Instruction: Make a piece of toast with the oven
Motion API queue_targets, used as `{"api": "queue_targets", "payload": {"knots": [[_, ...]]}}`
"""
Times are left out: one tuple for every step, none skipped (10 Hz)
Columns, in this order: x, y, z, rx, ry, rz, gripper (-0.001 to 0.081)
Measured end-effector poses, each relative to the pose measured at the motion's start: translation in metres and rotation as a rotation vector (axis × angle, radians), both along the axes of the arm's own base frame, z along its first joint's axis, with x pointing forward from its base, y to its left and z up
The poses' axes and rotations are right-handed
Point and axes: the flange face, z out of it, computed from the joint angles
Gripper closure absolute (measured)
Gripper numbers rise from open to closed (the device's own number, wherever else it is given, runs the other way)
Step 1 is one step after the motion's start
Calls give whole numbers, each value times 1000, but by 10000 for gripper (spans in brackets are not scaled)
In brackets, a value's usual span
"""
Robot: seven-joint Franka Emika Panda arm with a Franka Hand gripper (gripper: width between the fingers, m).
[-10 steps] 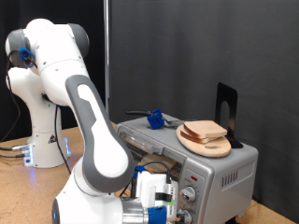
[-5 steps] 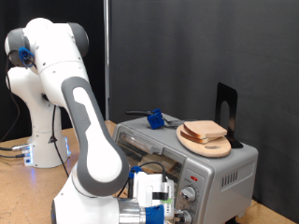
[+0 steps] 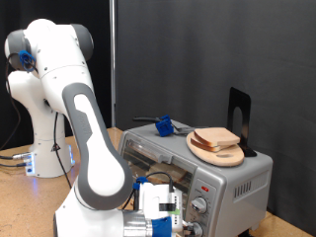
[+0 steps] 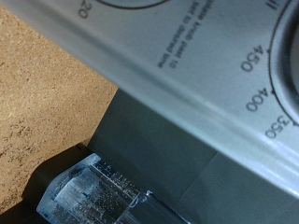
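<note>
Toast: the piece of toast (image 3: 216, 139) lies flat on top of a small pile of slices on a round wooden board (image 3: 219, 153). The board sits on the roof of the oven, toward the exterior view's right.
Which way the toast points: it is squarish, so it has no clear long side. Its flat face looks up, and one corner points toward the exterior view's bottom left.
Oven: the oven (image 3: 233, 186) is a silver box. Its front with the knobs (image 3: 199, 206) faces the exterior view's bottom. Its long side runs from the exterior view's left to its right.
Gripper: the gripper (image 3: 161, 214) is low, right in front of the oven's knob panel. No toast is in it. The pictures do not show whether its fingers are apart or together.
Wrist view: the camera is very close to the oven's panel (image 4: 201, 70). Dial numbers like 350, 400 and 450 show there. One clear finger pad (image 4: 93, 194) is by the oven's bottom edge.
Other things: a blue thing (image 3: 164, 125) lies on the oven roof, and a black stand (image 3: 240, 117) is behind the board.
Surface and room: a light wooden table (image 3: 22, 205) with a black curtain (image 3: 197, 49) behind it.
Change: the arm's lower part has slid a little toward the exterior view's left and down. The toast and the board have not moved.
</note>
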Motion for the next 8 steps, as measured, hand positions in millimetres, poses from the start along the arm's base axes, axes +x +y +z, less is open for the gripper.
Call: {"api": "queue_targets", "payload": {"knots": [[1, -5, 1, -5, -3, -7, 699], [2, -13, 2, -12, -5, -21, 699], [1, -20, 2, -13, -4, -30, 497], [1, -25, 2, -13, 0, -39, 497], [0, -31, 3, -3, 12, -41, 314], [-2, -39, 5, 18, 32, -36, 314], [-5, -50, 11, 43, 59, -24, 177], [-11, -62, 18, 65, 96, -3, 38]]}}
